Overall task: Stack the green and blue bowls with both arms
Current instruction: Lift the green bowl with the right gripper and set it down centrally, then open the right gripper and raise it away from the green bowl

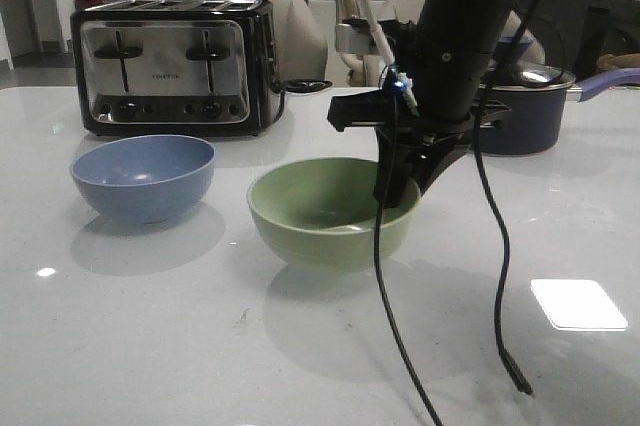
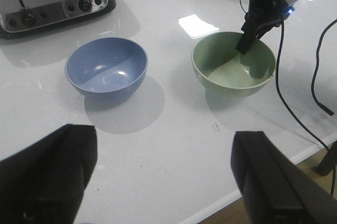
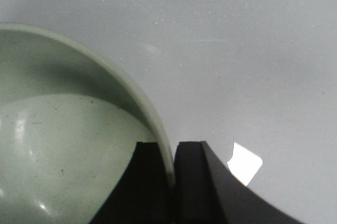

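Observation:
The sage green bowl (image 1: 330,211) is held just above the white table near the middle, also seen in the left wrist view (image 2: 231,66) and the right wrist view (image 3: 58,145). My right gripper (image 1: 400,186) (image 3: 171,153) is shut on its right rim, one finger inside the bowl and one outside. The dusty blue bowl (image 1: 143,176) (image 2: 106,67) stands to its left, untouched. My left gripper (image 2: 166,174) hangs open above bare table on the near side of both bowls, with nothing between its fingers. The left gripper does not show in the front view.
A black-and-steel toaster (image 1: 172,64) stands behind the blue bowl. A dark saucepan (image 1: 525,106) with a glass lid sits at the back right. A black cable (image 1: 495,246) trails from the right arm onto the table. The table's front edge (image 2: 263,182) is near the left gripper.

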Robot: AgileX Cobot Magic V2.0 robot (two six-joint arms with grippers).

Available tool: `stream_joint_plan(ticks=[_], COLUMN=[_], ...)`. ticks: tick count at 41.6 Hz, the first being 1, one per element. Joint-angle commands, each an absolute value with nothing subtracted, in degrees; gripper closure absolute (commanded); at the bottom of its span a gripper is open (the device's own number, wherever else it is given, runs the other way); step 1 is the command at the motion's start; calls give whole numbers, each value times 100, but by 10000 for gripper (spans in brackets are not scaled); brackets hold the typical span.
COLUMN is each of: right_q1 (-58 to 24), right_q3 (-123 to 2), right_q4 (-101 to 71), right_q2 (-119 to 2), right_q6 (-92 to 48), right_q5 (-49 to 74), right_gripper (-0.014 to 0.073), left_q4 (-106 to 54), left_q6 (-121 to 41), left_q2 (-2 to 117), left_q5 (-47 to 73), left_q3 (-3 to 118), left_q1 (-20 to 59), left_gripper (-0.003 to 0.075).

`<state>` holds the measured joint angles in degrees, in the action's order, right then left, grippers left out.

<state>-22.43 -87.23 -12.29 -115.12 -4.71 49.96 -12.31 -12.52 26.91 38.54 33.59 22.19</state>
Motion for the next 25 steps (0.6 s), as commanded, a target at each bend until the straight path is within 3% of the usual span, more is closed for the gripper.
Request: stream_joint_plan(ticks=[1,8,10,25], right_q1=[-2234,-2234,-2234,-2275], right_q3=[-8879,-8890,-8890,-8443], right_q4=[-1248,-1184,-1159,-1100], right_q2=[-11257,-11192,-11157,-9519], right_q6=[-527,-527,-527,-540], right_q5=[4919,4917,4893,4526], right_gripper=[460,154,106,89], left_q4=[-1347,-1347,-1347,-1347], left_q6=[-1273,-1273,-1273,-1273], left_q2=[2759,2759,2759,2759], left_q5=[3395,3395,3395,3395], left_q3=[3567,3567,3567,3567], left_q1=[2255,2255,2255,2255], left_gripper=[140,140,140,140])
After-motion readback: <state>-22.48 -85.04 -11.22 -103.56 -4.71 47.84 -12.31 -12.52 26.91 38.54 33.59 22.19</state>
